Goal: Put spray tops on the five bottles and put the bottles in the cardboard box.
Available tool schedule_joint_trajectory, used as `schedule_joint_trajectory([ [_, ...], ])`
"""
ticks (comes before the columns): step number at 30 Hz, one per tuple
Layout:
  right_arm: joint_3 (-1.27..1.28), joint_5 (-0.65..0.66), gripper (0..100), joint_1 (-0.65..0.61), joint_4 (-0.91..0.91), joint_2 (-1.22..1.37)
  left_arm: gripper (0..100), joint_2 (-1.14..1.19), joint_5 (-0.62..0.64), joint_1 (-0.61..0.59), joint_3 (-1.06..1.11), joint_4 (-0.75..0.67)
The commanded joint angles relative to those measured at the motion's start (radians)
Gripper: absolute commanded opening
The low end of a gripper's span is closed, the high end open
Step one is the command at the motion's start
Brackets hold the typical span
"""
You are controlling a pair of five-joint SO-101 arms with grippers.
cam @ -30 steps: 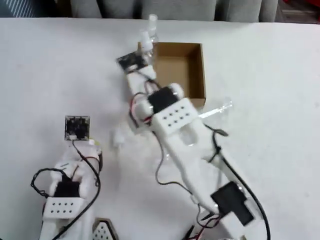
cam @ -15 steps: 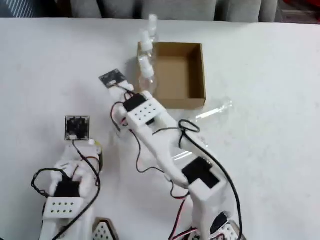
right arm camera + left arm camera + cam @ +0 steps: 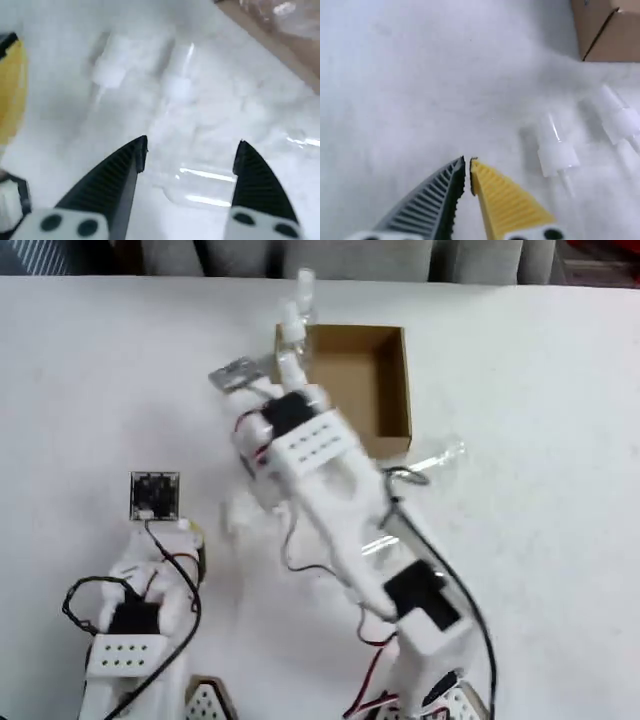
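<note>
My right gripper [image 3: 192, 145] hangs open over a clear bottle [image 3: 202, 186] that lies on the white table; one black finger [image 3: 131, 159] stands on each side of it, neither touching. A white spray top [image 3: 111, 66] lies beyond it. My left gripper [image 3: 468, 170] is shut and empty, low over the table, with two spray tops [image 3: 555, 151] [image 3: 621, 119] lying to its right. Capped bottles [image 3: 291, 324] stand against the left wall of the cardboard box [image 3: 398, 390]. Another clear bottle [image 3: 436, 458] lies to the right of the box.
The right arm [image 3: 330, 480] stretches diagonally over the table's middle and hides what lies beneath it. The left arm [image 3: 135, 615] sits at the near left. The box corner [image 3: 605, 30] rises beyond the spray tops. The far left of the table is bare.
The right arm swung left away from the box, then shifted back up toward it. The left arm has not moved.
</note>
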Motion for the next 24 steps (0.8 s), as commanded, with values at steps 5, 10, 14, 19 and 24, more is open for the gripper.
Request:
schedule_joint_trajectory([
  [5,0.107,0.488,24.1,0.248,0.073,-0.174,2,-0.012,0.008,-0.008,-0.04,0.003],
  [10,0.281,0.729,24.1,0.341,0.065,-0.257,2,-0.012,0.008,-0.008,-0.038,0.003],
  [14,0.419,0.853,24.0,0.375,0.065,-0.378,2,-0.012,0.008,-0.008,-0.038,0.003],
  [19,0.647,0.976,24.0,0.36,0.007,-0.552,2,-0.012,0.008,-0.008,-0.038,0.003],
  [24,0.908,1.129,24.0,0.298,-0.142,-0.708,2,-0.012,0.008,-0.008,-0.037,0.003],
])
